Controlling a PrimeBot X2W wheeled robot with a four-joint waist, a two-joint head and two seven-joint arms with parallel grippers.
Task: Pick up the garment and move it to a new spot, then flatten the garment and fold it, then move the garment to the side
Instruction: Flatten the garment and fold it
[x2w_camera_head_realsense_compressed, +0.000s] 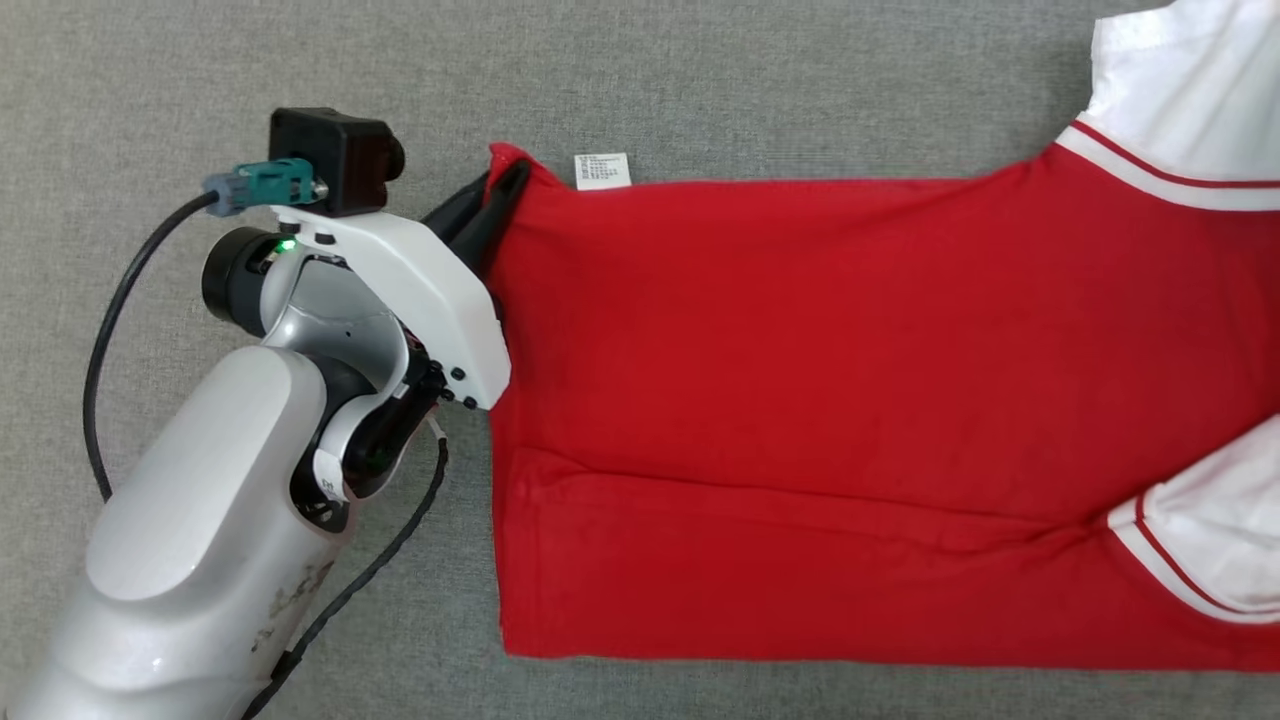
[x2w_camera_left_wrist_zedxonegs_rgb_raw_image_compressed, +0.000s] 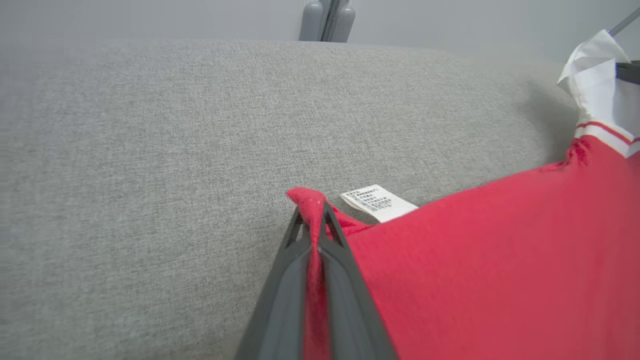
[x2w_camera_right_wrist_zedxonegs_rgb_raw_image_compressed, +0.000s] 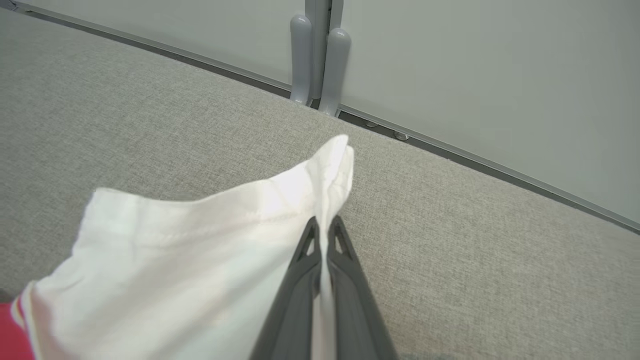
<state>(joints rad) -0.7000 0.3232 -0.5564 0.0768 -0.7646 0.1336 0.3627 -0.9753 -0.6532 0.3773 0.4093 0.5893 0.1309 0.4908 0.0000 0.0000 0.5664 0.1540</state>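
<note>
Grey fabric surface: left gripper pinches far-left garment corner, right gripper pinches white sleeve, likely to fold it over.

Red garment, white sleeves, spread flat

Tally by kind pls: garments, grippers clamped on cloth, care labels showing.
garment: 1
grippers shut on it: 2 (left gripper on the red corner, right gripper on the white sleeve)
care label: 1
Total: 4
</note>
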